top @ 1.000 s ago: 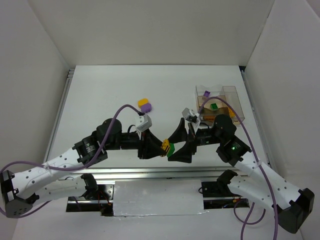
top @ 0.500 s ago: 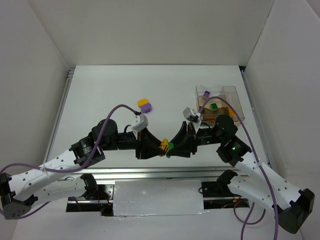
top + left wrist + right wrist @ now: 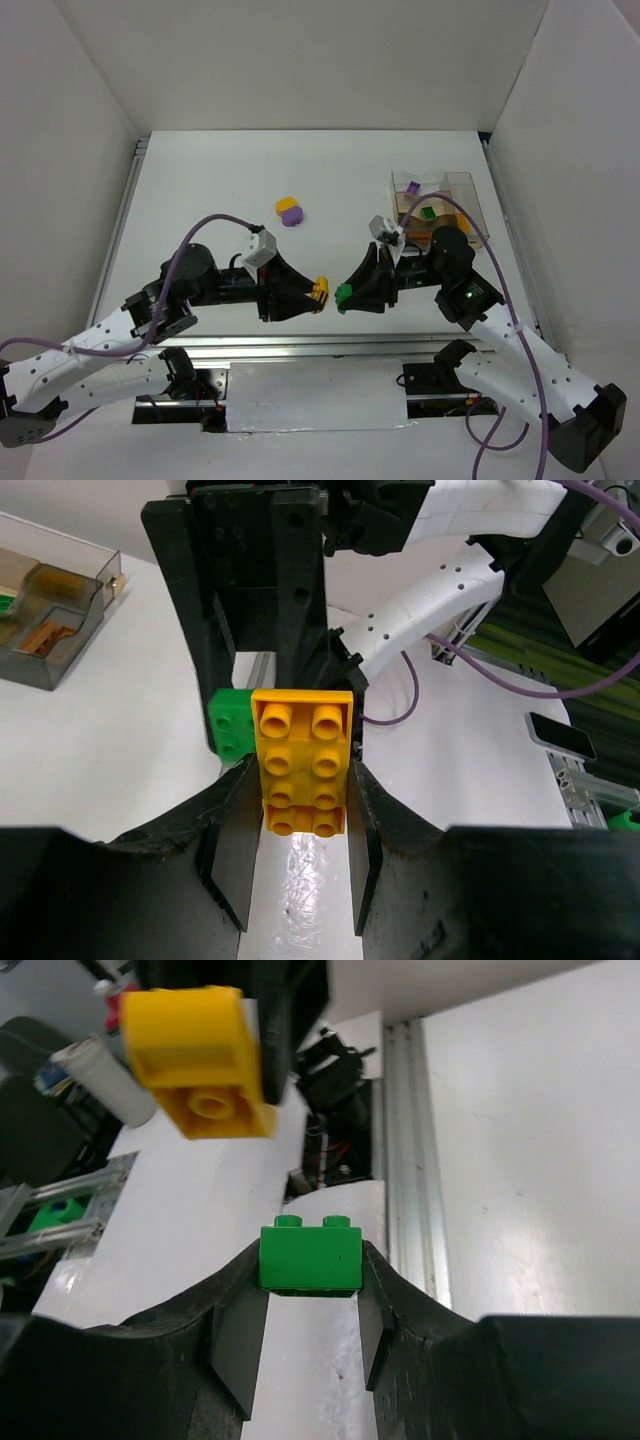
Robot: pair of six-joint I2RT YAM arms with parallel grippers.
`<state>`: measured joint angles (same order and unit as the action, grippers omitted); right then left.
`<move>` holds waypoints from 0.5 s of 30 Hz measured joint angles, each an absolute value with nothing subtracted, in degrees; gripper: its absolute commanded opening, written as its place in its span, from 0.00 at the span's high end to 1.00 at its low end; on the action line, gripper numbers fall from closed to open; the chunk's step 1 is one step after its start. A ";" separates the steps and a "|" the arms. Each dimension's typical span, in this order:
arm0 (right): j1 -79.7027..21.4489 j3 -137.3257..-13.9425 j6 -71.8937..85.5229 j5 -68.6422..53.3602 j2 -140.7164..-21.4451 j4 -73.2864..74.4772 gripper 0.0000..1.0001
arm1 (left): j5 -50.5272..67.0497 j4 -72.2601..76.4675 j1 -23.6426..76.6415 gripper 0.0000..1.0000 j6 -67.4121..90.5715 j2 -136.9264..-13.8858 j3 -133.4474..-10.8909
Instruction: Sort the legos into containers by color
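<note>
My left gripper (image 3: 318,293) is shut on a yellow lego (image 3: 320,290), held above the table's front middle. In the left wrist view the yellow lego (image 3: 302,760) sits studs-up between the fingertips of that gripper (image 3: 300,810). My right gripper (image 3: 345,294) faces it and is shut on a green lego (image 3: 343,293). The right wrist view shows the green lego (image 3: 310,1256) clamped at the tips of that gripper (image 3: 310,1280), with the yellow lego (image 3: 200,1055) apart from it. The two legos are separated by a small gap. The clear containers (image 3: 462,183) stand at the back right.
A yellow lego (image 3: 286,203) and a purple lego (image 3: 292,215) lie together on the table behind the grippers. Inside the containers lie a purple lego (image 3: 413,187) and a green lego (image 3: 428,212). The table's metal front rail (image 3: 300,345) runs just below both grippers.
The yellow and green legos were pressed together between the grippers; now they are apart. The right gripper closed on the green one, and the left arm drew back to the left with the yellow one.
</note>
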<state>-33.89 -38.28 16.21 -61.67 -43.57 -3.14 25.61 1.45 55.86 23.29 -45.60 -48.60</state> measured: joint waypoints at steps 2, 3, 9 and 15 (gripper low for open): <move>-31.81 -38.28 15.29 -59.88 -43.46 -1.06 1.00 | 24.67 1.15 55.86 1.00 23.11 -45.23 -48.64; -30.89 -38.28 15.09 -56.80 -43.40 -0.01 1.00 | 23.53 0.78 55.86 1.00 23.11 -45.19 -48.73; -25.96 -40.64 20.62 -19.55 -48.93 8.69 1.00 | 8.58 -9.63 55.86 1.00 24.38 -46.70 -54.26; -15.20 -47.22 26.72 8.99 -68.27 12.56 1.00 | 0.75 -16.78 55.79 1.00 24.62 -47.81 -56.84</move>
